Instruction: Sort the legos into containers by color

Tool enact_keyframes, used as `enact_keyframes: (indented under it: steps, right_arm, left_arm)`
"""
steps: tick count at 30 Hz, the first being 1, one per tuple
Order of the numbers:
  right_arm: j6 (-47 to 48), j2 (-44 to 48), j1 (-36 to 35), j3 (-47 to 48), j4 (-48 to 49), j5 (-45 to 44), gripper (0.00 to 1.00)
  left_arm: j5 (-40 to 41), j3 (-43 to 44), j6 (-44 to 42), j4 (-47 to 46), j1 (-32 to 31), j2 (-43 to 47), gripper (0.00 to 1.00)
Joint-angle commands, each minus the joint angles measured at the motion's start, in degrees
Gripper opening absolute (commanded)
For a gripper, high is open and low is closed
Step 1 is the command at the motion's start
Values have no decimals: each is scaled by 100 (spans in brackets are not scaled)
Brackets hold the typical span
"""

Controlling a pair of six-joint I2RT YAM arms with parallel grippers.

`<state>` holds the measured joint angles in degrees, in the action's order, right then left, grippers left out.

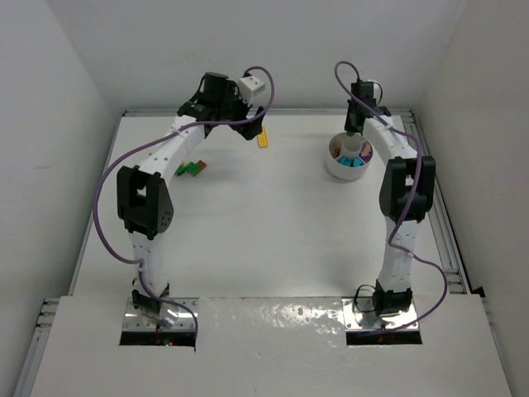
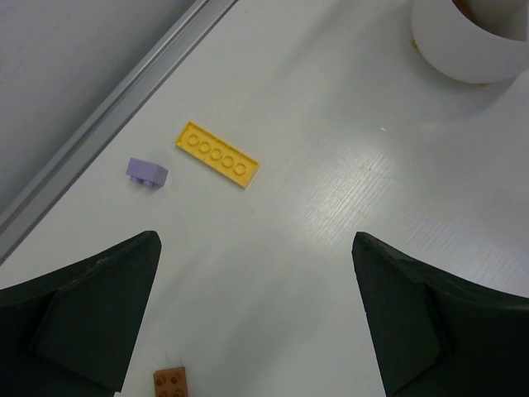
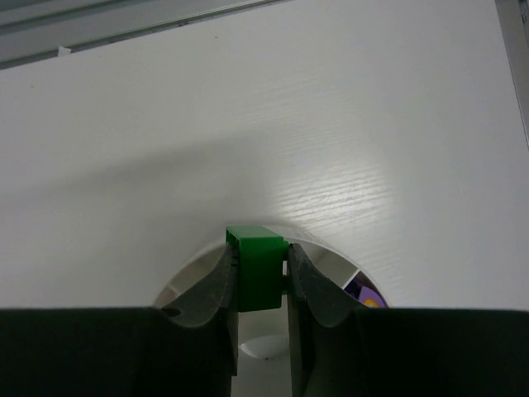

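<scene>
My right gripper (image 3: 258, 263) is shut on a green lego (image 3: 258, 266) and holds it over the far side of the round white dish (image 3: 188, 277), above its compartments. From above, the right gripper (image 1: 354, 131) sits at the dish's (image 1: 333, 165) back rim. Purple and teal legos lie in the dish's near wedges (image 1: 354, 162). My left gripper (image 2: 254, 240) is open above the bare table with nothing between its fingers. Ahead of it lie a flat yellow lego (image 2: 217, 155) and a small purple lego (image 2: 147, 172). An orange-brown lego (image 2: 170, 382) lies just behind its jaws.
Two green legos (image 1: 196, 168) and an orange one (image 1: 178, 170) lie on the table under the left arm's forearm. A metal rail (image 2: 107, 116) runs along the table's far edge. White walls close in the table on three sides.
</scene>
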<state>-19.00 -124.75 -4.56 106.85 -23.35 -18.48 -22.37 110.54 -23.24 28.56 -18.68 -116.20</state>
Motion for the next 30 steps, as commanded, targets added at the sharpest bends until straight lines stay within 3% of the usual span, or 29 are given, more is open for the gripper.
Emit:
enact_keyframes:
  steps: [1, 18, 27, 30]
  right_arm:
    - [11, 3, 34, 284, 85, -86, 0]
    - [-16, 267, 51, -129, -134, 29, 7]
    - [28, 267, 43, -59, -257, 11, 41]
    - [72, 276, 43, 3, -257, 11, 44]
  left_arm:
    - [75, -41, 92, -149, 13, 230, 100]
    - [93, -33, 31, -263, 13, 186, 100]
    - [163, -33, 4, -280, 13, 186, 100]
    - [163, -33, 13, -289, 13, 186, 100]
